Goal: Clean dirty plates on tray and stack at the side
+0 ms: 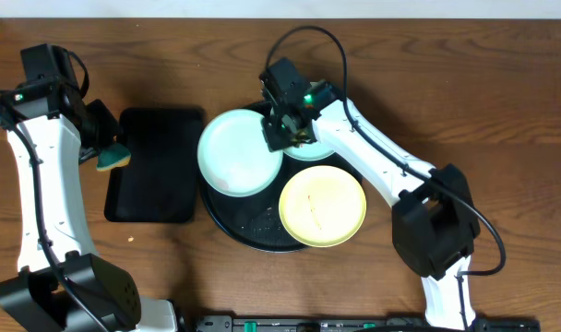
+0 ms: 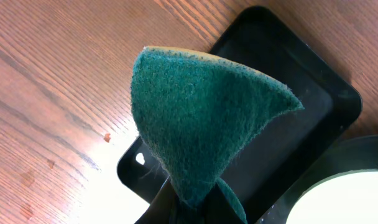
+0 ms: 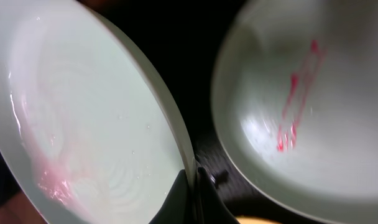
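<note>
The round black tray [image 1: 232,226] holds two plates. A mint-blue plate [image 1: 234,152] is held in the air above its left side; my right gripper [image 1: 277,129] is shut on that plate's right rim [image 3: 190,180]. The wrist view shows a pink smear on it [image 3: 52,180]. A second mint-blue plate [image 1: 319,149] lies behind the right arm, with red streaks [image 3: 295,99]. The pale yellow plate [image 1: 322,205] sits at the tray's front right with thin marks. My left gripper [image 1: 103,148] is shut on a green sponge [image 2: 201,118], held beside the rectangular tray's left edge.
A smaller rectangular black tray [image 1: 156,166] lies left of the round tray; it also shows in the left wrist view [image 2: 301,93]. A few small crumbs [image 2: 106,137] lie on the wooden table [image 1: 502,111].
</note>
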